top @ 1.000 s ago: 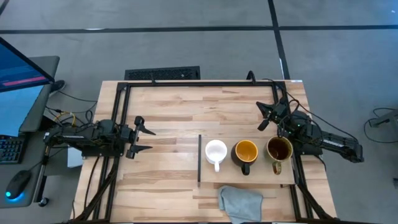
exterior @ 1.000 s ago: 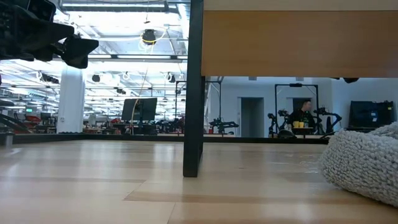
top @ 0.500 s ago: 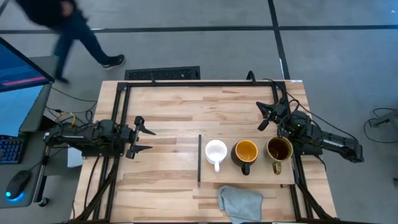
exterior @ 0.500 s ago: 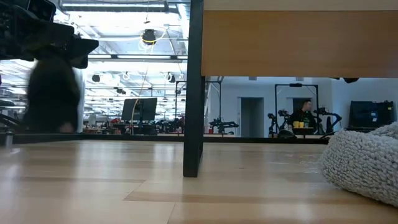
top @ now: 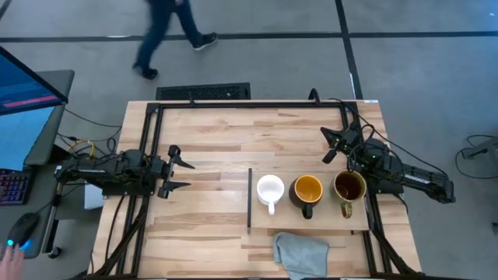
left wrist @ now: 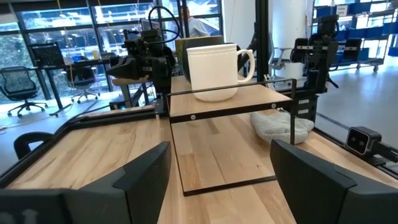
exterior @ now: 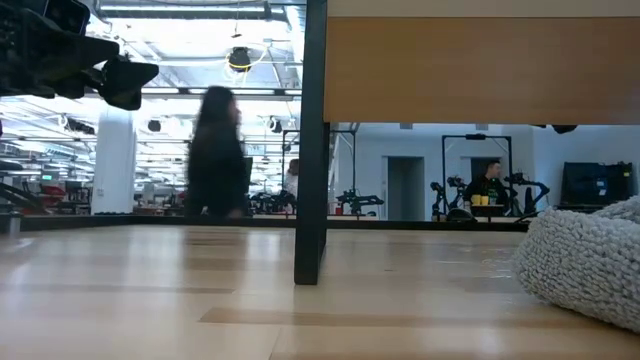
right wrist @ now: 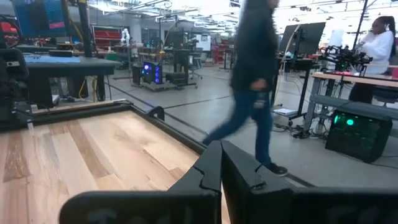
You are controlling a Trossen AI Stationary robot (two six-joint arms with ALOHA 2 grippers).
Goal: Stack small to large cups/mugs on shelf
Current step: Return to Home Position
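Observation:
Three mugs stand side by side on their bases on the light-wood shelf [top: 327, 223], handles toward the table's near edge. They are a small white one [top: 270, 188], a black one with a yellow-orange inside [top: 307, 188] and an olive-brown one [top: 350, 187]. The left wrist view shows the white mug [left wrist: 213, 71] on the raised shelf [left wrist: 249, 98]. My left gripper [top: 182, 173] waits open at the table's left, pointing level toward the shelf. My right gripper [top: 331, 146] is shut, just beyond the shelf's far right corner, and holds nothing.
A crumpled grey cloth [top: 299, 253] lies at the near edge in front of the shelf. A thin dark strip [top: 249, 198] runs along the shelf's left short edge. Bare tabletop [top: 226, 132] spreads between the arms. A person [top: 167, 31] walks beyond the far edge.
Both arms and all three mugs have kept still. A person has walked past beyond the table's far edge, from left toward the right.

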